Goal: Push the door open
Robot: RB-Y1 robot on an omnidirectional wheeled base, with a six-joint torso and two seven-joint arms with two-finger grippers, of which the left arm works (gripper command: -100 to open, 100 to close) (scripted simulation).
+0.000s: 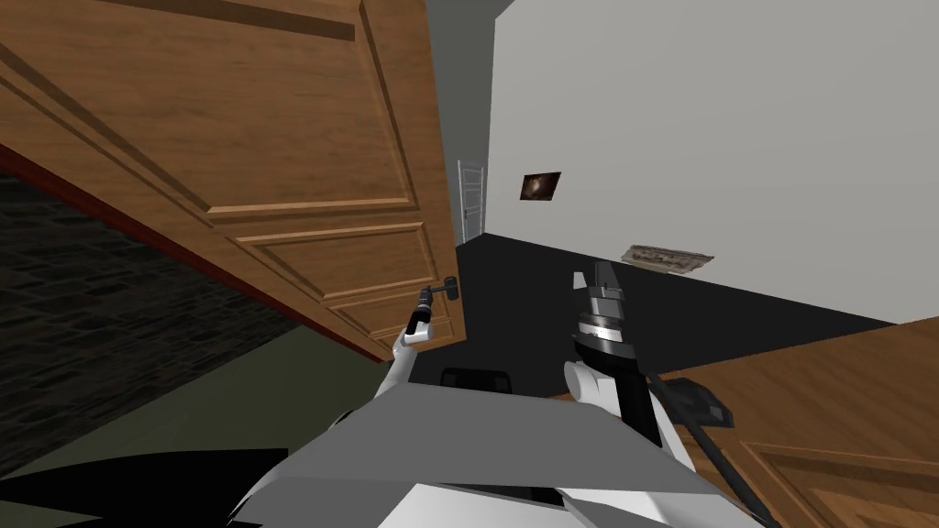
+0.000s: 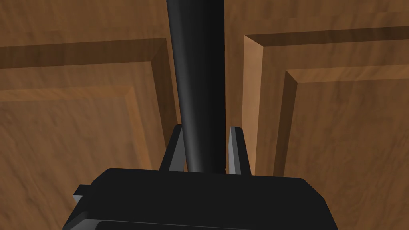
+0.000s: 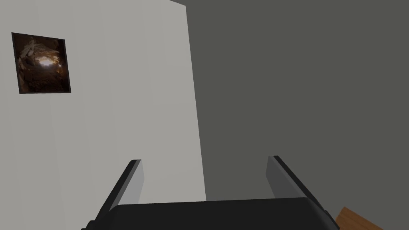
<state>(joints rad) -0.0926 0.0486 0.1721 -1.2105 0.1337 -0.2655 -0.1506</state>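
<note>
The brown panelled wooden door (image 1: 275, 165) takes up the left of the head view, swung partway, its free edge near the middle. A dark lever handle (image 1: 449, 289) sticks out near that edge. My left gripper (image 1: 425, 304) is at the handle. In the left wrist view the dark handle bar (image 2: 197, 80) runs between the fingers (image 2: 236, 147), which press its sides, with the door's panels (image 2: 339, 119) close behind. My right gripper (image 1: 591, 273) is raised to the right of the door's edge, its fingers (image 3: 136, 179) standing wide apart with nothing between them.
Past the door's edge lies a dark floor (image 1: 550, 293), with a white wall (image 1: 715, 119) carrying a small picture (image 1: 540, 185). A narrow white door (image 1: 470, 197) stands far back. Another wooden panel (image 1: 825, 412) is at lower right. A dark brick wall (image 1: 92, 293) is on the left.
</note>
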